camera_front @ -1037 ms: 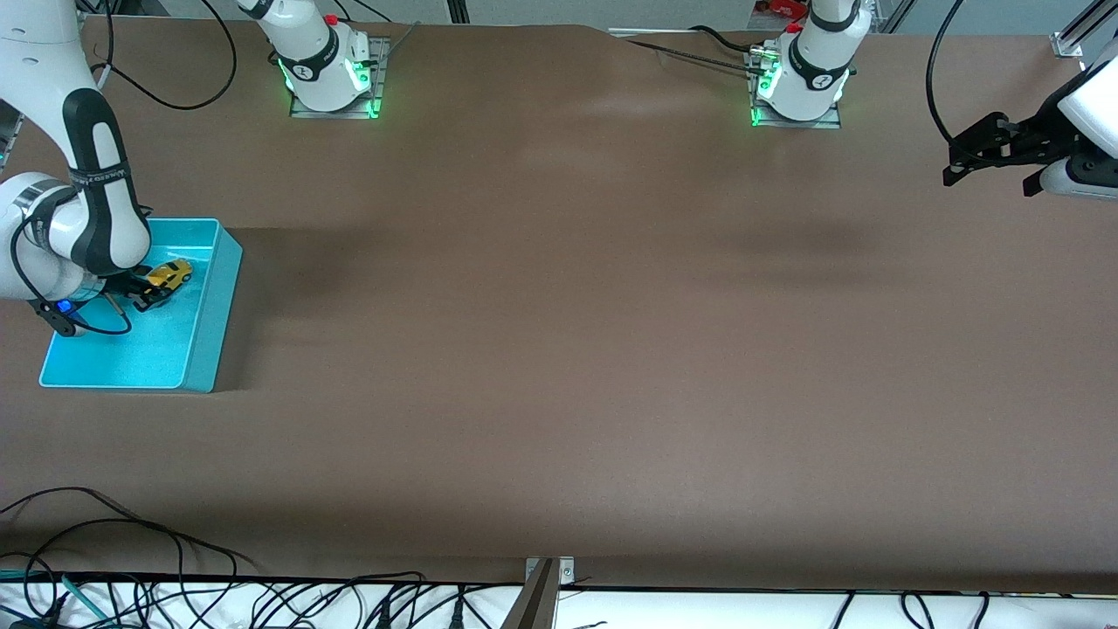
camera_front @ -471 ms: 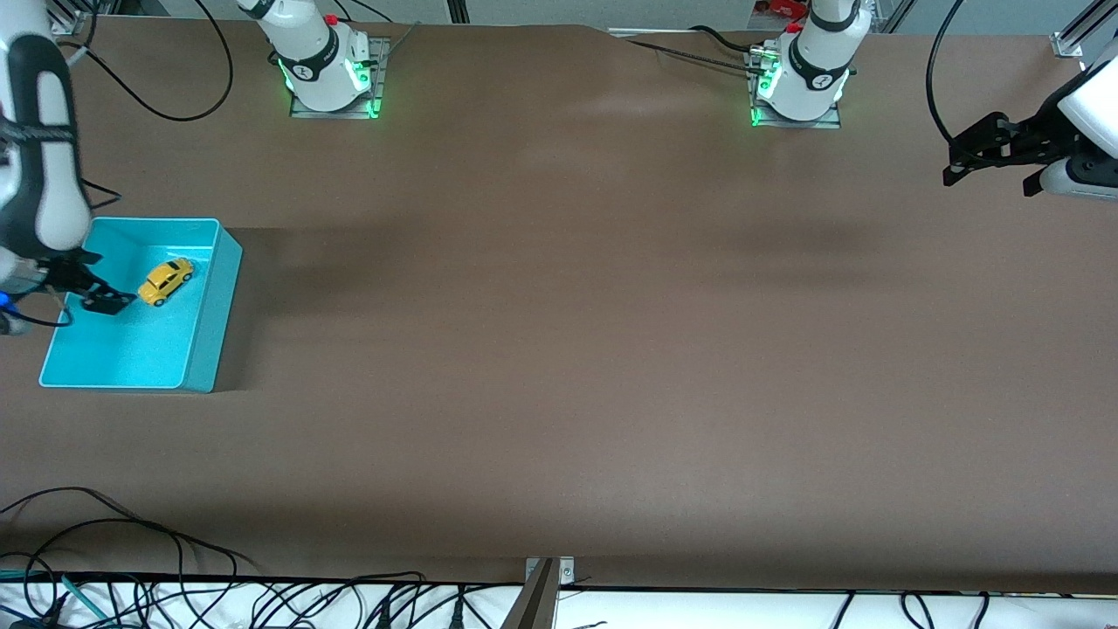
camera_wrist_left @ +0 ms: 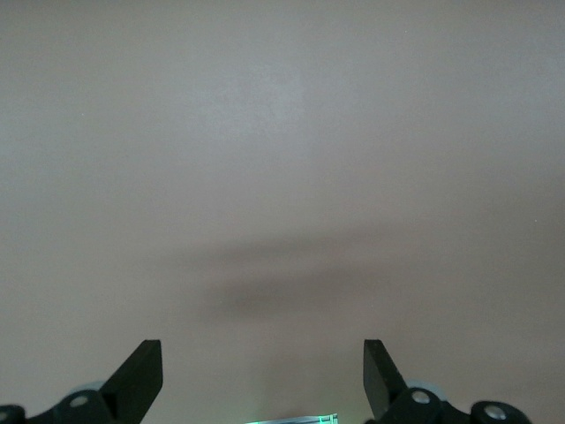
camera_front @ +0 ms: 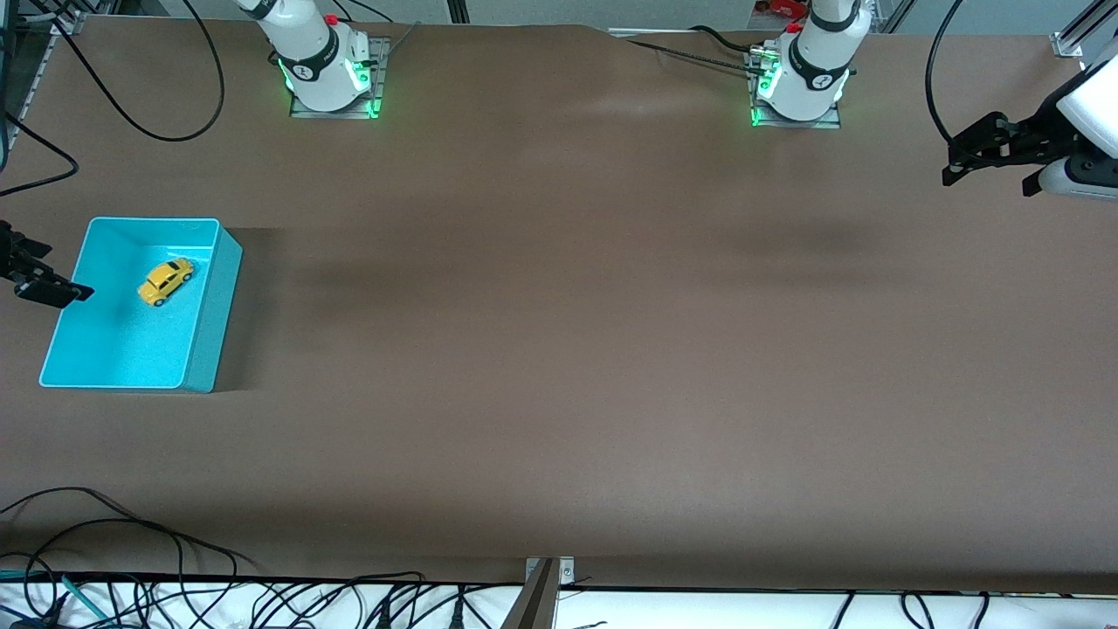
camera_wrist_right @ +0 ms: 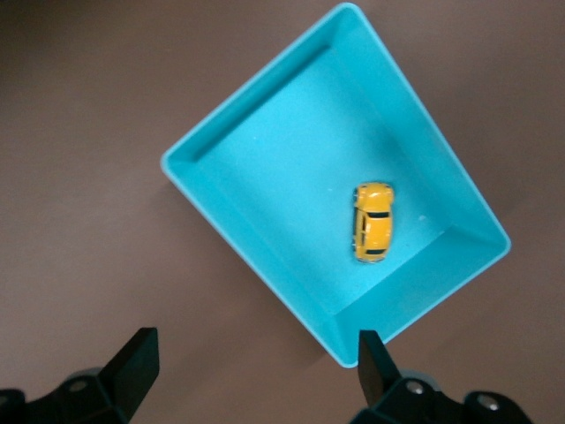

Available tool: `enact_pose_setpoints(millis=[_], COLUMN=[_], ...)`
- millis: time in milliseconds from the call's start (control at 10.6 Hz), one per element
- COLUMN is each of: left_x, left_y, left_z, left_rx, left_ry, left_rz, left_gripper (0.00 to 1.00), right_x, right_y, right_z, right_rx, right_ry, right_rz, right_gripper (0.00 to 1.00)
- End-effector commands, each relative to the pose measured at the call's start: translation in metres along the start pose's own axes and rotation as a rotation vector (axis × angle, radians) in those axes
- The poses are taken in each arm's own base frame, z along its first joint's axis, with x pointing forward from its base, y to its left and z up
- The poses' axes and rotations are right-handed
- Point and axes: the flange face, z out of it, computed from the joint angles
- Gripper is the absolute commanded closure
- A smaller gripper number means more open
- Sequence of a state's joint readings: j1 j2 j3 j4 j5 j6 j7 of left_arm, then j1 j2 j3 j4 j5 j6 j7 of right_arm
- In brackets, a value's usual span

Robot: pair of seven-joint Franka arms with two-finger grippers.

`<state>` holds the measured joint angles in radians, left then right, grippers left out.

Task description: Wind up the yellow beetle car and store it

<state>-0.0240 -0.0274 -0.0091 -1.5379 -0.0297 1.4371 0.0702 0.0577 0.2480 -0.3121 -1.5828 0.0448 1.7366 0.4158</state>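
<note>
Two claws show, and neither holds anything. The right claw (camera_front: 39, 281) hangs with its fingers spread wide, up in the air over the worktop (camera_front: 559, 349) just at the outer rim of the turquoise bin (camera_front: 229, 288), at the right arm's end. Its own wrist view looks straight down into that bin (camera_wrist_right: 256, 132), with both fingertips (camera_wrist_right: 137, 353) wide apart and nothing between them.

Out from that claw, the yellow beetle car (camera_front: 165, 280) sits on its wheels on the bin floor, in the half of the bin farther from the front camera and well clear of the walls. From the right wrist it shows as a small yellow body (camera_wrist_right: 372, 221) lying free of the claw.

At the left arm's end the left claw (camera_front: 991, 157) waits in the air over bare worktop, fingers (camera_wrist_left: 141, 371) likewise spread and empty.

Judging by how things lie, the storing looks done. Whether the car was wound cannot be read from here. If its spring is loaded, the risk is that it rolls across the smooth bin floor and bumps a wall, though the walls look tall enough to keep it in. The other hazard is the right claw itself: a low sweep over the rim could catch the bin edge and shove or tip it.
</note>
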Motion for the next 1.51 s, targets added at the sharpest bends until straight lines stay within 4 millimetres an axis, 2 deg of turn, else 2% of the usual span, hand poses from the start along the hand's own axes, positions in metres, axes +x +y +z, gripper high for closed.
enact_pose_setpoints(millis=[0, 94, 471, 566, 848, 1037, 1225, 1414], left_x=[0.002, 0.002, 0.002, 0.002, 0.002, 0.002, 0.002, 0.002], left_y=[0.000, 0.000, 0.000, -0.001, -0.001, -0.001, -0.001, -0.001], left_z=[-0.005, -0.005, -0.006, -0.005, -0.006, -0.005, -0.005, -0.005], left_rx=[-0.020, -0.020, -0.018, -0.018, -0.020, -0.020, -0.020, -0.020], left_ry=[-0.003, -0.003, -0.002, -0.003, -0.002, -0.003, -0.003, -0.003], left_rz=[-0.006, -0.006, -0.005, -0.006, -0.006, -0.006, -0.008, -0.006], left_gripper=[0.00, 0.00, 0.00, 0.00, 0.00, 0.00, 0.00, 0.00], right_x=[-0.028, -0.044, -0.120, -0.130, -0.138, -0.140, -0.134, -0.137], right_y=[-0.032, -0.046, -0.091, -0.090, -0.067, -0.060, -0.045, -0.042], right_z=[-0.038, -0.053, -0.087, -0.097, -0.106, -0.112, -0.113, -0.119], right_rx=[0.072, 0.091, 0.109, 0.091, 0.021, 0.024, 0.020, 0.026], right_ry=[0.057, 0.079, 0.113, 0.129, 0.096, 0.090, 0.066, 0.073], right_rz=[-0.094, -0.166, -0.439, -0.458, -0.535, -0.532, -0.511, -0.535], right_gripper=[0.00, 0.00, 0.00, 0.00, 0.00, 0.00, 0.00, 0.00])
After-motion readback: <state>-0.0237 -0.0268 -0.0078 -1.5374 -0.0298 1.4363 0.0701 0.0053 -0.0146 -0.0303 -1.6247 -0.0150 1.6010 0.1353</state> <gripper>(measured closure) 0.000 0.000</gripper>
